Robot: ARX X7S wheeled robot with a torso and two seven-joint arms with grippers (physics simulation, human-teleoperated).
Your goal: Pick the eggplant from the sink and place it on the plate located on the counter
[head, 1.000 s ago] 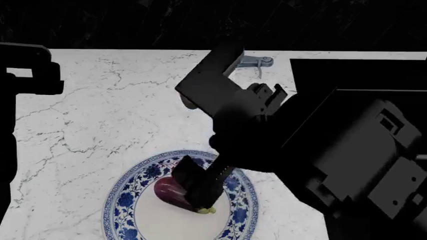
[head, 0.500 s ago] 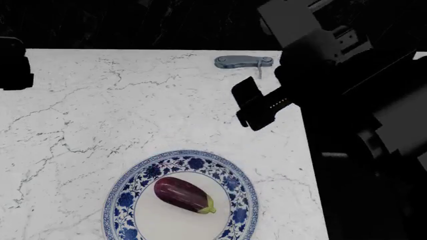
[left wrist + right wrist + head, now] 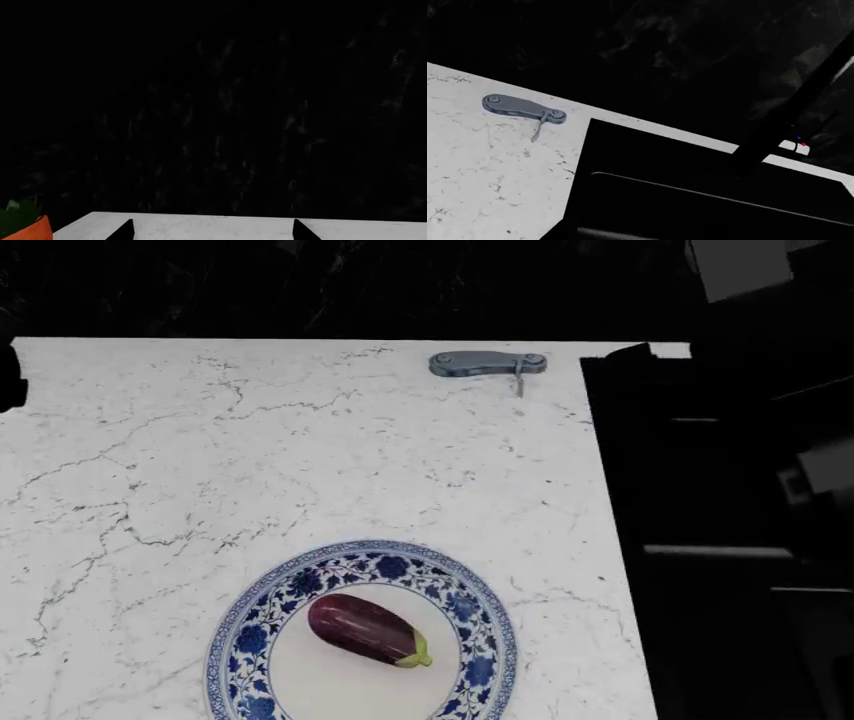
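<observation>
The eggplant (image 3: 367, 630), dark purple with a yellow-green stem cap, lies alone on the blue-rimmed white plate (image 3: 254, 615) at the near edge of the marble counter (image 3: 267, 440). The black sink (image 3: 721, 540) lies to the plate's right and also shows in the right wrist view (image 3: 694, 180). Only a grey part of my right arm (image 3: 741, 265) shows, at the top right, far from the plate. Its jaws do not stand out against the dark sink. My left gripper (image 3: 212, 232) is open and empty, with only its fingertips (image 3: 123, 232) showing over the counter's edge.
A grey pocket knife (image 3: 487, 363) sits on the counter at the sink's back corner and shows in the right wrist view (image 3: 524, 107). A dark wall runs behind the counter. An orange pot with a green plant (image 3: 27, 227) stands near my left gripper.
My right gripper let go of the eggplant on the plate, then rose and drew back to the upper right, almost out of the head view. The eggplant stays on the plate.
</observation>
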